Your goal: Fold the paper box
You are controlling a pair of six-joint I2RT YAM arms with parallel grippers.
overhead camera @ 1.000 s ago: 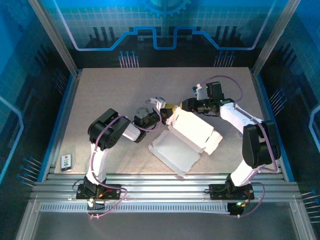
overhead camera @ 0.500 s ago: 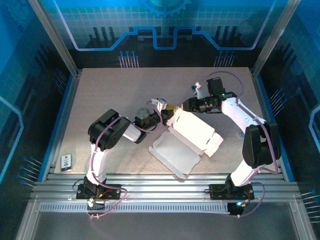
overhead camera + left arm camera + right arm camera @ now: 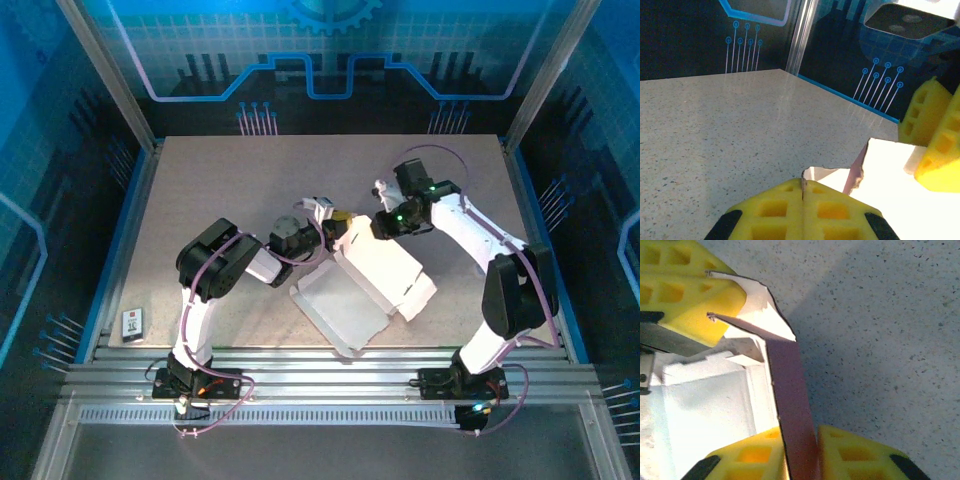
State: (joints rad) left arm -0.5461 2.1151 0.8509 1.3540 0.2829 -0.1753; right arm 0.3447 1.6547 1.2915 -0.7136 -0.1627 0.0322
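Note:
The paper box lies half-formed at the table's centre, pale inner side up, with one panel spread toward the near edge. My left gripper sits at its far left corner. In the left wrist view that gripper is shut, with a thin edge of the box's flap pinched in the seam. My right gripper reaches in from the right at the box's far edge. In the right wrist view it is closing on the upright pink wall. The left gripper's yellow finger presses a folded flap just beyond.
A small dark card lies at the table's near left edge. Speckled tabletop stretches to the left of and behind the box. Blue raised borders and glass walls enclose the table, and metal rails run along the near edge.
The right gripper has turned at the box's far edge and is closing on its pink wall. The box has shifted slightly left and nearer. The left gripper stayed shut in place.

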